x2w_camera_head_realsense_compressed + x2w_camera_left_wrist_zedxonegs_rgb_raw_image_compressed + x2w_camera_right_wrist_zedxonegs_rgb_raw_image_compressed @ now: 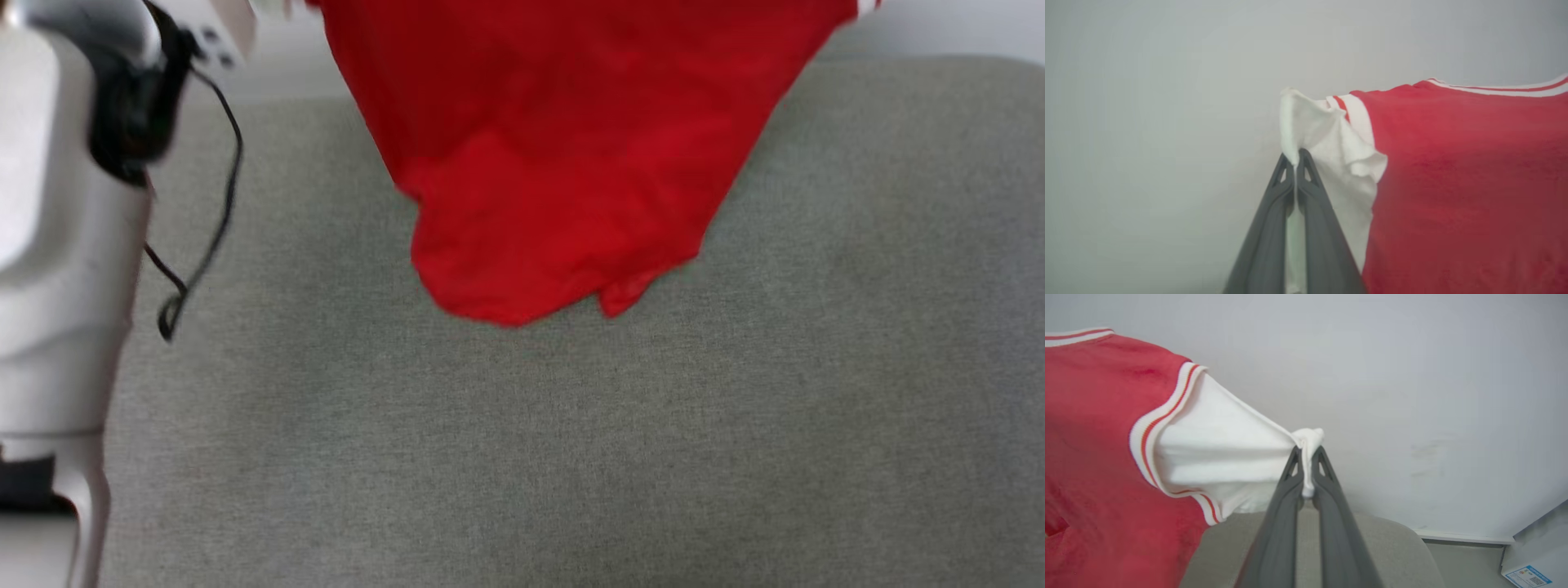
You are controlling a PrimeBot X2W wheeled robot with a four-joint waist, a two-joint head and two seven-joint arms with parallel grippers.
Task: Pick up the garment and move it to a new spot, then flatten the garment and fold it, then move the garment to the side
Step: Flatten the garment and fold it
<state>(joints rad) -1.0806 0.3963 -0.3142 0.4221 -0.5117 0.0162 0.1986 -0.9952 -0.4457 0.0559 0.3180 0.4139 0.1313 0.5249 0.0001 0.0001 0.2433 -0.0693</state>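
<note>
The garment (pixel 563 163), a red jersey with white sleeves, hangs in the air over the grey cushioned surface (pixel 571 457), its hem lowest near the middle. In the left wrist view my left gripper (pixel 1295 157) is shut on the edge of one white sleeve (pixel 1339 171) of the garment (pixel 1466 192). My right gripper (pixel 1306 451) is shut on the tip of the other white sleeve (pixel 1220 453), pulled taut from the red body (pixel 1090 457). The garment is stretched between the two grippers. No lettering shows.
My pale left arm (pixel 65 245) with a loose black cable (pixel 204 237) fills the left edge of the head view. A plain white wall (pixel 1412 375) stands behind. A white box with a blue label (pixel 1535 563) sits on the floor at the lower right.
</note>
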